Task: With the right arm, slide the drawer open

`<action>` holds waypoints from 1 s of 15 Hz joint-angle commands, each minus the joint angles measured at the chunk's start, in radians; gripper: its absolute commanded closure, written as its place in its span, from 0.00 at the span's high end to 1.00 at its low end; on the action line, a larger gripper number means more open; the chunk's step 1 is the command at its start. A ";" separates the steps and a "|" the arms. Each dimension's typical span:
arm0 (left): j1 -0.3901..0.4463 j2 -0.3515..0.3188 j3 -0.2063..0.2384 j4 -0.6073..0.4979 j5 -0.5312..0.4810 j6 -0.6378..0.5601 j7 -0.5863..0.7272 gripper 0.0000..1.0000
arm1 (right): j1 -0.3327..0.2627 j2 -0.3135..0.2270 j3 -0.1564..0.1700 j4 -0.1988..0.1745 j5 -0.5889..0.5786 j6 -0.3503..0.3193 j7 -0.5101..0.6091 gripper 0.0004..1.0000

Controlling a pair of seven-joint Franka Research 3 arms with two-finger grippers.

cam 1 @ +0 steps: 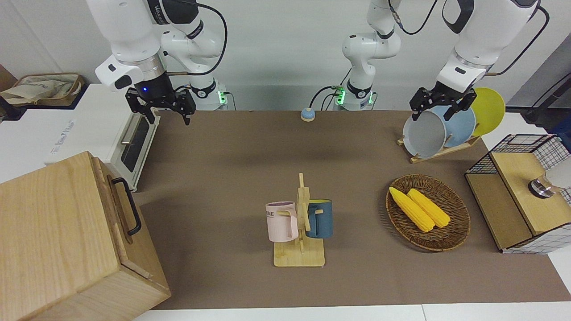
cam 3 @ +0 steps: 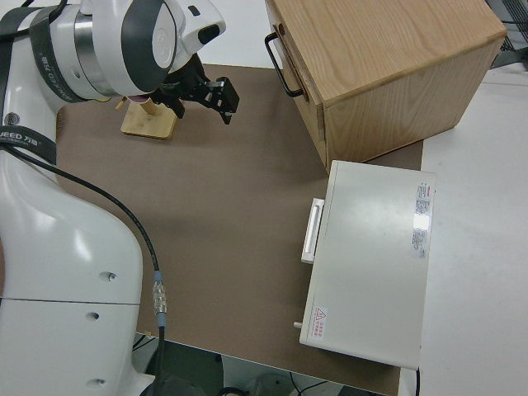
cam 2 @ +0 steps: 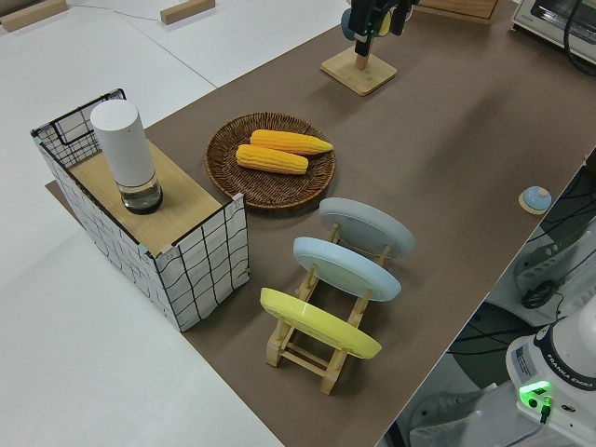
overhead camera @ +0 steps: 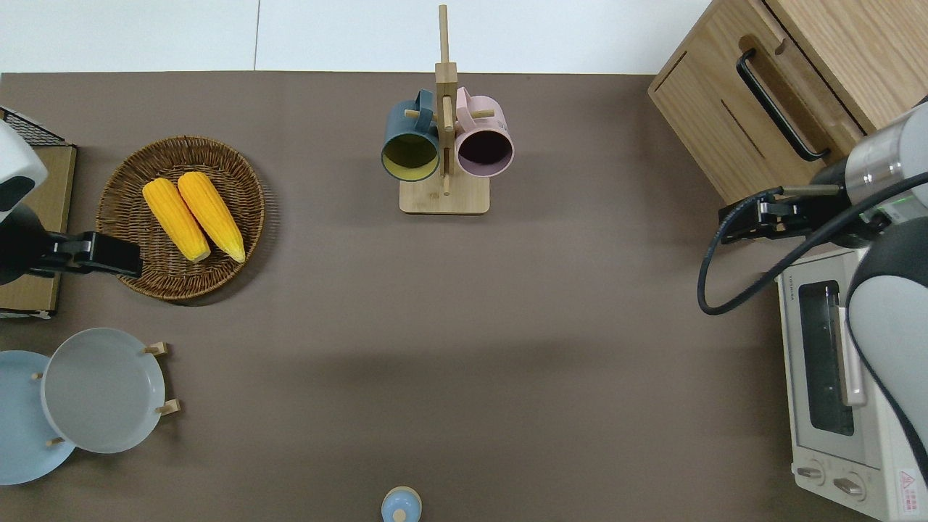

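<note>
Fingers (cam 1: 189, 117) spread, drawer (cam 1: 121, 209) shut

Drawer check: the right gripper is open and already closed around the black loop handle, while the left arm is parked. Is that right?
Not quite. The right gripper is open, but it is not on the handle. The overhead view shows it in the air over the table, off the cabinet's corner that lies nearest the robots, clear of the drawer. The left arm is parked.

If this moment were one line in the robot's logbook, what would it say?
right gripper: open, over table between oven and cabinet | drawer: shut, handle untouched | left arm: parked
</note>
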 commanded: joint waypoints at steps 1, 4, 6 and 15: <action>0.004 0.011 -0.006 0.026 0.017 -0.020 0.010 0.99 | -0.004 -0.002 0.008 0.004 -0.015 -0.007 -0.020 0.99; 0.004 0.011 -0.006 0.026 0.017 -0.020 0.010 0.99 | -0.001 -0.005 0.009 0.002 -0.041 0.002 -0.019 0.98; 0.004 0.013 -0.006 0.026 0.017 -0.020 0.010 0.99 | 0.033 -0.003 0.009 0.002 -0.091 0.004 -0.017 0.99; 0.004 0.011 -0.006 0.026 0.017 -0.020 0.010 0.99 | 0.243 0.104 0.023 -0.080 -0.743 0.114 -0.023 0.98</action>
